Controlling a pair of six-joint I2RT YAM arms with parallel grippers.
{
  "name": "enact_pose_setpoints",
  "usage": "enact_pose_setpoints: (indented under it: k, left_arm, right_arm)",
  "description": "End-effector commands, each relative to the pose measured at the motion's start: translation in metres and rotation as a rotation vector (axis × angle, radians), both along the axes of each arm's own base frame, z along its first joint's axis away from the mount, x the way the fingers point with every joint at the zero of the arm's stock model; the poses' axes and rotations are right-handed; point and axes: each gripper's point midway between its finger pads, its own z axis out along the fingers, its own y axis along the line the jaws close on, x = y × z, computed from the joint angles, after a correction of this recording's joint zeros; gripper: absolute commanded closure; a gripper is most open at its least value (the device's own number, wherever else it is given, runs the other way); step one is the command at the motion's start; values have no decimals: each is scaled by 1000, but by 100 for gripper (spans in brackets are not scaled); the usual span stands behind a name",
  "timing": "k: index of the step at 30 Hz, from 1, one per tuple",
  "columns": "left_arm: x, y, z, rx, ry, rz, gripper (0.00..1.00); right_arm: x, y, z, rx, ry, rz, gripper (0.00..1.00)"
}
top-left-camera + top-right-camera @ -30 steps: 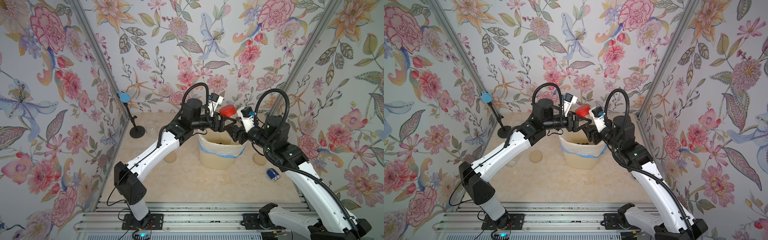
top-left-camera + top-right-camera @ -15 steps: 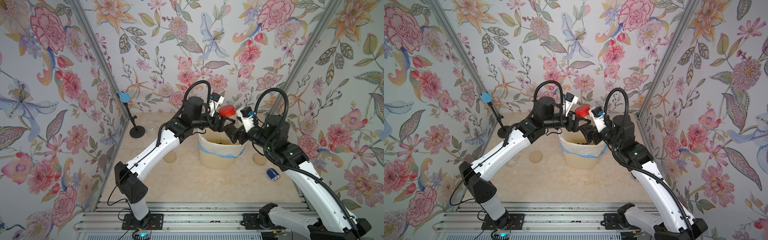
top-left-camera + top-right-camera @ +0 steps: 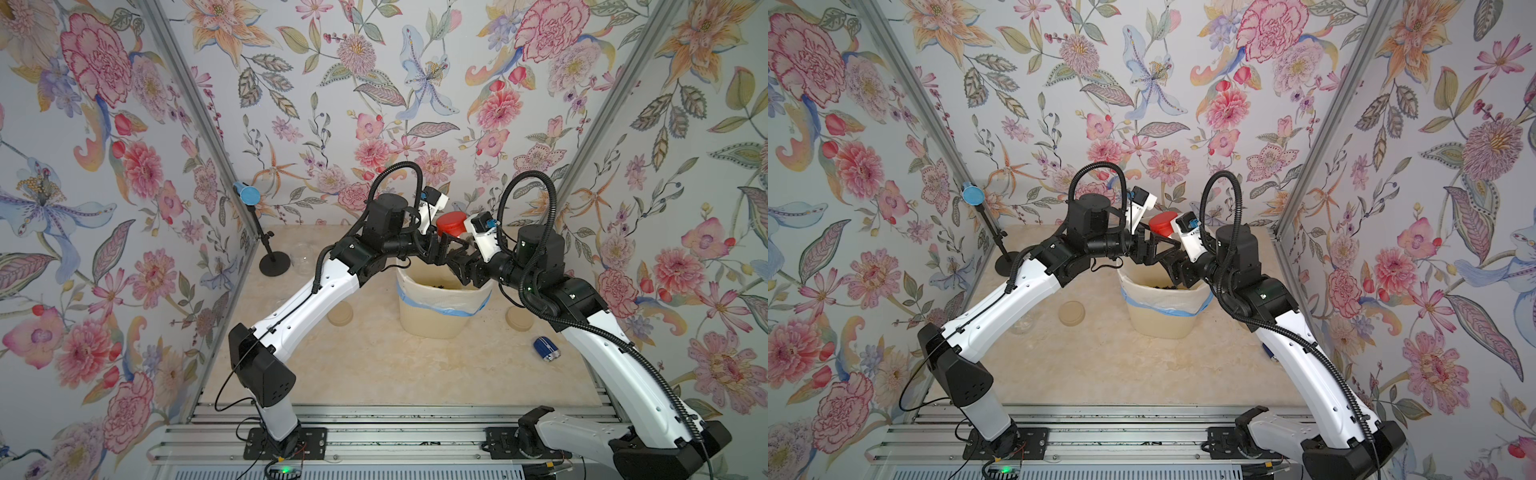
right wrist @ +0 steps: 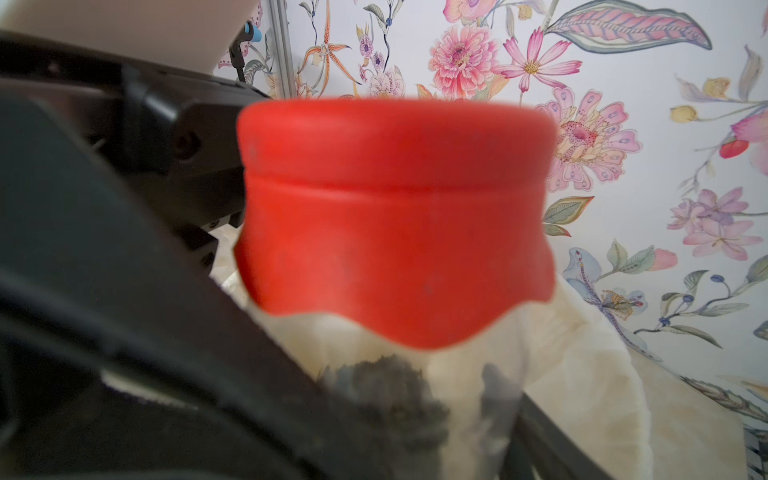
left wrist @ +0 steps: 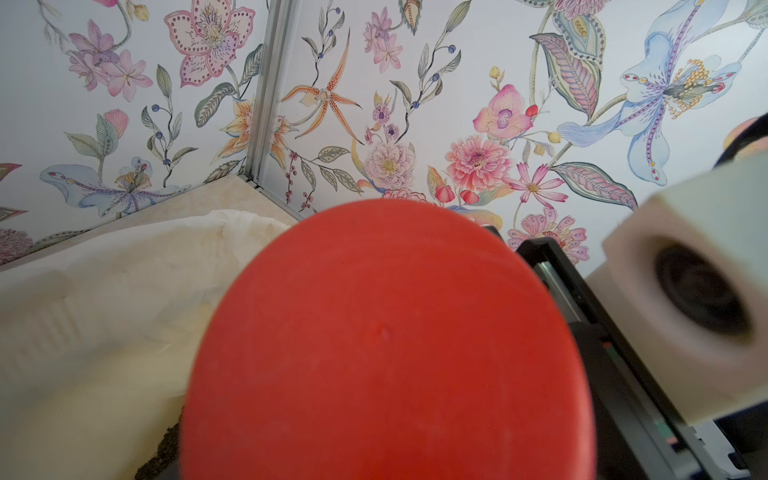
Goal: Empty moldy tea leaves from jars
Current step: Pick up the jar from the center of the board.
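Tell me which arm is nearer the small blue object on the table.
Right. The right arm passes just beside the blue object; the left arm is beyond the bin.

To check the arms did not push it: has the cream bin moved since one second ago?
No. In a top view the bin keeps its spot relative to the black stand base.

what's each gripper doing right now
left gripper: closed on the jar.
right gripper: at the jar too, but open or closed cannot be told.
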Motion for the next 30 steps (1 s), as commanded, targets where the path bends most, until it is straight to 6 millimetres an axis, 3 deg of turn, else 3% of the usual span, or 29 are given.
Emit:
enact_pose_setpoints:
  k: [1,6,14,21,30]
  left_arm:
    - [-8,-1,12,-10,-42,-30,35]
    - [-8,-3,10,-23,-30,-40,30]
    - [-17,-6,17,-98,-27,-100,1]
    - [-21,-8,14,-96,-13,-127,0]
    - [-31,-3,30,-152,-48,-160,0]
  right_arm:
    - [1,-7,18,33,-45,-24,30]
    - [-3,-13,27,65,-90,-29,39]
    - [-6,-15,34,102,-106,-19,41]
    - [-5,-17,34,116,-99,-20,41]
    - [-5,-19,36,136,-87,-13,41]
